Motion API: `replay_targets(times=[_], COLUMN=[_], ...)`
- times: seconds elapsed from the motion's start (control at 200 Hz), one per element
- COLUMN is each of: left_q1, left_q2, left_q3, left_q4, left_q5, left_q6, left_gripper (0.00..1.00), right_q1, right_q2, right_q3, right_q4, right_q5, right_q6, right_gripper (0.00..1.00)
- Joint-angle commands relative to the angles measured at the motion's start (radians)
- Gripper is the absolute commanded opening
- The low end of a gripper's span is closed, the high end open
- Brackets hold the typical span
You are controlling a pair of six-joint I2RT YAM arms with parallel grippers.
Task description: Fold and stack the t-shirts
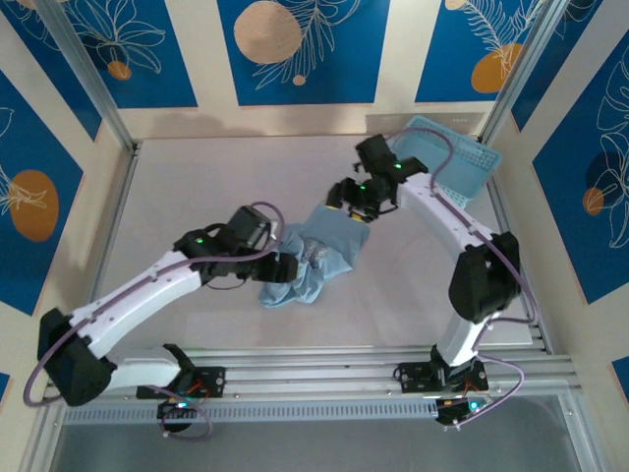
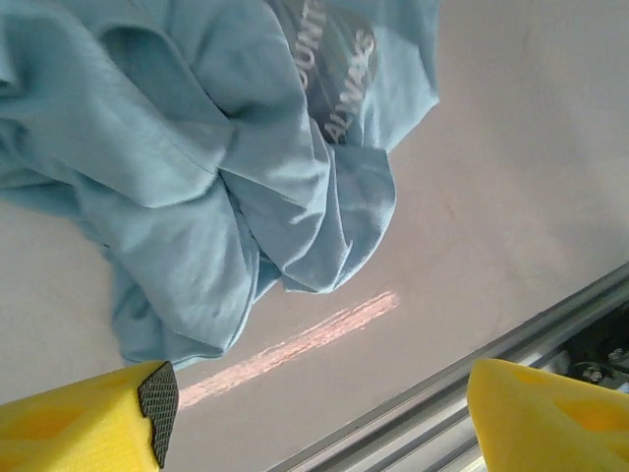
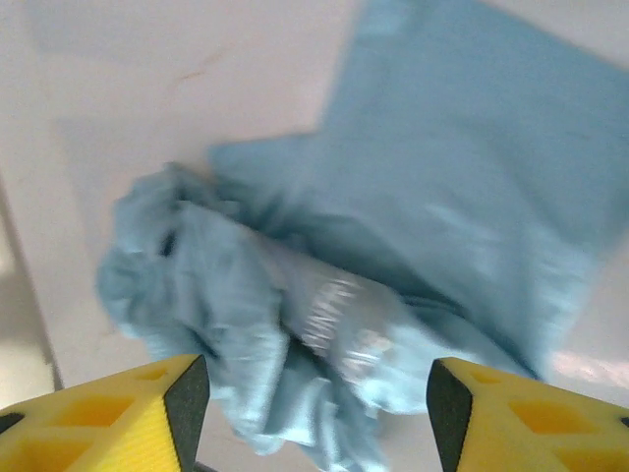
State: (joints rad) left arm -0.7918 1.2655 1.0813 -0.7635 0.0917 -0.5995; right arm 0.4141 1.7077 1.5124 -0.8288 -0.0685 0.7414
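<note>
Light blue lattice basket (image 1: 472,167), upper right, resting on grey table (image 1: 197,187). Blue wall panels (image 1: 295,49) with leaf and orange-disc print along top. Aluminium rails (image 1: 324,366) across bottom. Left wrist view: pinkish streak (image 2: 295,344), lower centre.

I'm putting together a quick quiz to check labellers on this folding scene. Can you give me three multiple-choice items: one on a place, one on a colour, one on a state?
1. Where on the table does the basket stand?
A) near left corner B) centre C) far right corner
2. What colour is the t-shirt?
A) light blue B) red C) white
3. How does the left gripper stand?
A) shut on the t-shirt B) open, nothing between its fingers C) shut on the basket

Answers:
1 C: the top view shows it at the far right corner.
2 A: every view shows light blue cloth.
3 B: the left wrist view shows its yellow fingers wide apart over bare table.
</note>
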Motion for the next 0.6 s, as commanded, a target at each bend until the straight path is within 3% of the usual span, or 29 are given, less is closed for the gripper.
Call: replay_targets(times=[0.0,0.14,0.38,0.46,0.595], left_q1=[-0.072,-0.106,-0.102,-0.099,-0.074], left_q2=[0.120,0.293,0.525,0.586,0.613], left_q3=[0.049,0.127,0.296,0.330,0.317], left_q4=[-0.011,-0.023,-0.052,-0.054,-0.032], left_q5=[-0.103,-0.147,-0.263,-0.293,-0.311], left_q6=[-0.081,-0.130,-0.134,-0.115,-0.117], left_gripper=[0.79,0.80,0.77,0.67,0.31], right_q1=[-0.060,-0.118,-0.121,-0.121,-0.114], right_q2=[-0.064,-0.083,0.018,0.072,0.177], right_q3=[-0.143,-0.263,-0.287,-0.274,-0.222], right_q4=[-0.033,0.014,0.076,0.100,0.111], right_q5=[0.011,0.000,-0.015,-0.024,-0.046], right_q6=[0.034,0.017,0.017,0.019,0.022], right_gripper=[0.62,0.62,0.61,0.59,0.53])
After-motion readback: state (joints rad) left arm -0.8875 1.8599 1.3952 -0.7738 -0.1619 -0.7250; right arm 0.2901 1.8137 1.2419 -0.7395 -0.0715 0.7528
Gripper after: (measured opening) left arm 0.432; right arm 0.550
